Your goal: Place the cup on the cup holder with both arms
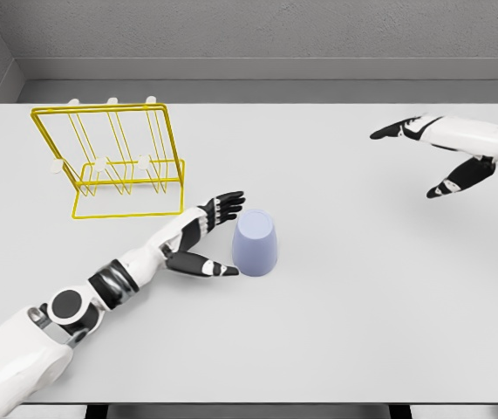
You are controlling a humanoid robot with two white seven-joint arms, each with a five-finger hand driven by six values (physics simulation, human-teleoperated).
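Note:
A pale lavender cup [256,243] stands upside down on the white table [336,332], near the middle. My left hand [218,236] is open just left of it, with fingers [223,206] stretched behind the cup's far side and the thumb [207,265] reaching along its near side, close to the cup or just touching it. A yellow wire cup holder [113,161] with white-tipped pegs stands at the back left. My right hand [423,157] hovers open at the far right, well away from the cup.
A grey wall runs behind the table's far edge. The table's left edge lies just beyond the yellow holder.

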